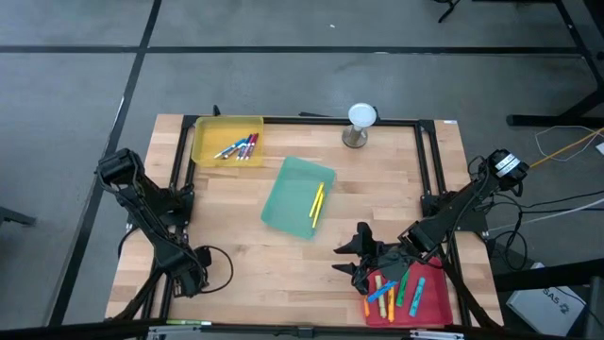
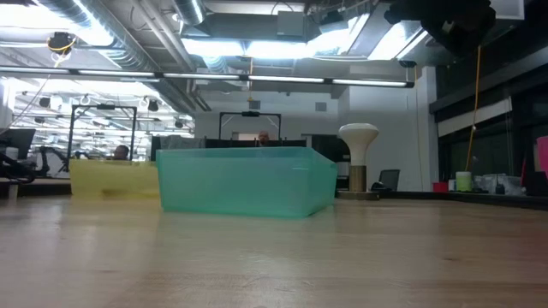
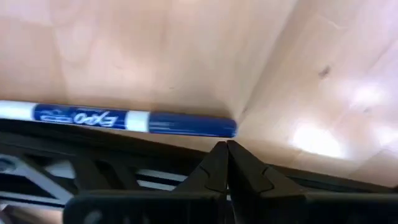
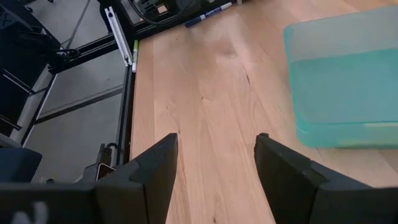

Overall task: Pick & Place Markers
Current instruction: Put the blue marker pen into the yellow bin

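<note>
High view shows markers (image 1: 238, 147) in the yellow tray (image 1: 226, 139), two in the green tray (image 1: 298, 196), several on the red tray (image 1: 425, 298). Right tool (image 1: 357, 260) hovers released beside the red tray; left tool (image 1: 193, 280) is clenched, empty, near a blue marker (image 3: 124, 119) on the tabletop (image 1: 245, 255).

The left arm is folded low along the left side of the table (image 1: 283, 274), its elbow raised near the table's left edge and its forearm running toward the near-left corner. The left gripper (image 1: 189, 280) sits just above the table there, its fingers (image 3: 239, 168) pressed together with no gap. The right arm reaches in from the table's right edge, angled down toward the near-right part of the table. The right gripper (image 1: 357, 257) hangs over the table with its fingers (image 4: 155, 168) spread wide, holding nothing.
</note>
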